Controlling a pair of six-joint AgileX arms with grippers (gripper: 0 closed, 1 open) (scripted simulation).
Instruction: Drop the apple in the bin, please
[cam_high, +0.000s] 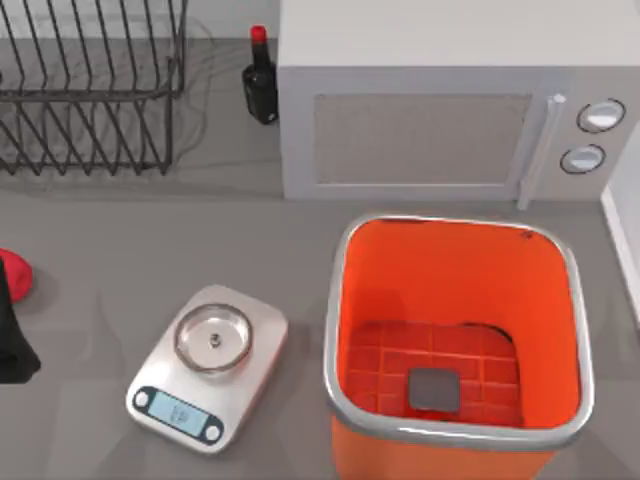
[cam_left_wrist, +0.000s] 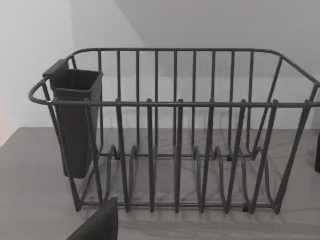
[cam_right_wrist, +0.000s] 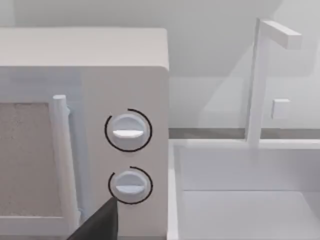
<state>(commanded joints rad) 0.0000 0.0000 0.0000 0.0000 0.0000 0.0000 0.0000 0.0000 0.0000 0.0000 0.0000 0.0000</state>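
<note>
1. I am seeing the apple (cam_high: 14, 273) at the far left edge of the table, only partly in frame, with a dark part of my left arm just beside it.
2. I am judging it light, rigid and smooth, so I am planning a hold across its widest middle.
3. The bin (cam_high: 575, 330) is sitting well apart, on the right, mouth open upward.
4. I cannot tell whether either gripper is open or closed.
5. My right arm is parked facing the microwave (cam_right_wrist: 90, 75).
</note>
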